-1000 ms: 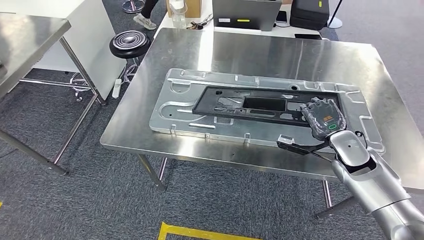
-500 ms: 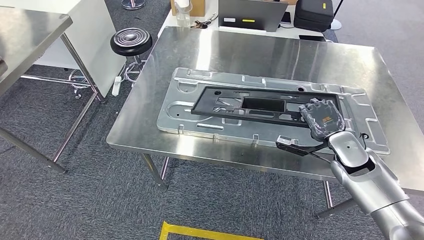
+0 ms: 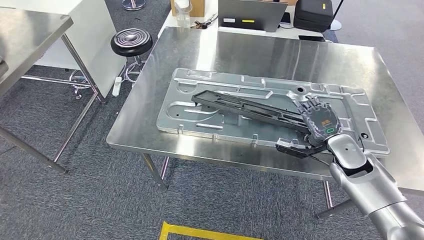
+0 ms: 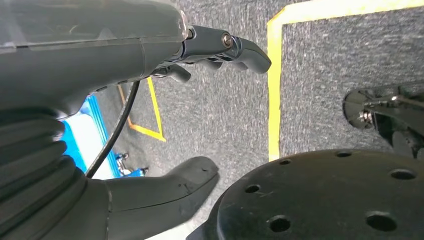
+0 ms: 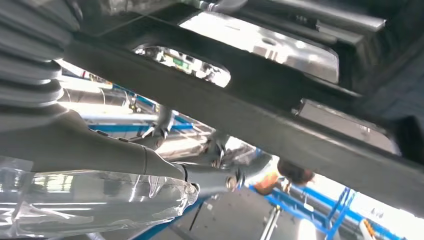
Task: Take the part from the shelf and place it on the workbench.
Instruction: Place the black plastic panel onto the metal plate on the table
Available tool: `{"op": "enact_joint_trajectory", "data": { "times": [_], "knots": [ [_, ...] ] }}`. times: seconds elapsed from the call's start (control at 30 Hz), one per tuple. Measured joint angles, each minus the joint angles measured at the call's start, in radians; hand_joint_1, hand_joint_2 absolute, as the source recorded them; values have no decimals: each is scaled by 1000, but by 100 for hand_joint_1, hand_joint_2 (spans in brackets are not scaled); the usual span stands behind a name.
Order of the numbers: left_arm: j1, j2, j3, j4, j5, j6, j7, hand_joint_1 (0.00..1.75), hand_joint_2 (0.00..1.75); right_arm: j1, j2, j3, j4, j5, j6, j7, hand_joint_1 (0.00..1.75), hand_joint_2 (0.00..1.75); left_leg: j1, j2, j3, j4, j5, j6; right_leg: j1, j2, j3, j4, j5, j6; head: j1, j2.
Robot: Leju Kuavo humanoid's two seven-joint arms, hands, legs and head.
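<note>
A black frame part (image 3: 245,107) was seen tilted on edge over a large silver stamped panel (image 3: 210,122), which lay flat on the steel workbench (image 3: 250,50). The part's near end was beside the open right hand (image 3: 320,122). A black round stool (image 3: 131,41) stood beside the workbench.

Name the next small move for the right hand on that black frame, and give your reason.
Probably move the open hand away from that end. The right hand is open at the near-right end of the black frame, which is tilted: that end is raised, while the far-left end looks to rest on the silver panel lying on the steel table.
</note>
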Motion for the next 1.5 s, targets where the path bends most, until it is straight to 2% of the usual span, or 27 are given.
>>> {"op": "enact_joint_trajectory", "data": {
  "times": [0.6,0.9,1.07,1.2,1.3,1.5],
  "knots": [
    [-11,0,39,0,-2,-9,4,0,0,-4,34,3,112,-37,31,-10,0,0,0,0,1,0,0,0,0,0,1,0,0,0,0,0],
    [-13,-2,51,0,-8,-8,2,0,0,9,61,19,55,4,-39,-14,0,0,0,0,2,0,0,0,0,0,2,0,0,0,0,0],
    [-15,-6,51,0,-9,-1,6,0,0,13,94,76,-46,56,-47,-6,0,0,1,1,3,0,0,0,1,1,3,0,0,0,0,0],
    [-21,-13,56,22,-8,81,27,0,0,11,126,140,-130,76,-77,1,0,0,1,1,3,-1,0,0,1,1,4,0,0,0,0,0],
    [-25,-14,58,53,-9,122,30,0,0,3,166,200,-202,105,-111,10,0,0,1,1,3,-1,0,0,1,1,4,0,0,0,0,0],
    [-27,-14,58,99,-10,139,19,0,0,-38,233,357,-315,134,-145,38,0,0,1,1,4,-1,0,0,1,1,4,0,0,0,0,0]
  ]
}}
